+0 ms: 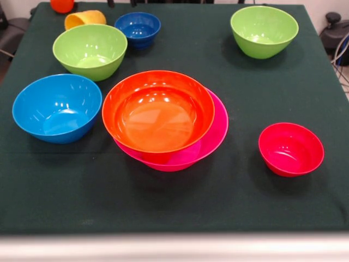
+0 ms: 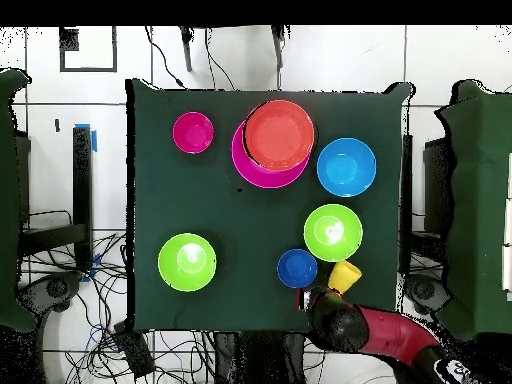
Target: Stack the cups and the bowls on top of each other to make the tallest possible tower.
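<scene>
Front low — overhead straight down.

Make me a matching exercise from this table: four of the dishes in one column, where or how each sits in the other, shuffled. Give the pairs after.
Things:
1. orange bowl
2. yellow cup
3. small red bowl
4. small dark blue bowl

Places or states:
A. lying on its side near the table edge
B. resting in the large pink bowl
C. standing alone, apart from every other dish
D. upright between the yellow cup and a lime green bowl

Pairs: 1-B, 2-A, 3-C, 4-D
</scene>
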Action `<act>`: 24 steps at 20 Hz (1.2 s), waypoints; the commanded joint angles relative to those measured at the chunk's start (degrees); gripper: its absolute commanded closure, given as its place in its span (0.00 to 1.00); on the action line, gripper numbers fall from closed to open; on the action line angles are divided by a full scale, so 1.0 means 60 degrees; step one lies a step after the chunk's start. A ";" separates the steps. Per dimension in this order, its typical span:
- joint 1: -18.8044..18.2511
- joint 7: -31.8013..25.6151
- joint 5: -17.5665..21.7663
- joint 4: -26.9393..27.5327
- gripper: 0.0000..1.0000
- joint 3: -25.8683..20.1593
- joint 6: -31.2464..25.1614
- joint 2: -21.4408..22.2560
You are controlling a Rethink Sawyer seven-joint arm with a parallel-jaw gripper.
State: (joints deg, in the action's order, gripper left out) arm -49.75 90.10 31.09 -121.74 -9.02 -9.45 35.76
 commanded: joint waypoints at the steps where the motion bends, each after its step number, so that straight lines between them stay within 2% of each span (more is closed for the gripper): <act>1: 0.0275 0.0528 -0.0353 0.0324 0.00 -0.1071 -0.0898 -0.0058; 24: 0.0449 0.0600 -0.0267 0.0580 0.00 -0.0976 -0.0939 -0.0292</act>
State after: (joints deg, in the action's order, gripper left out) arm -49.71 90.10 31.12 -121.75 -10.69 -9.69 35.90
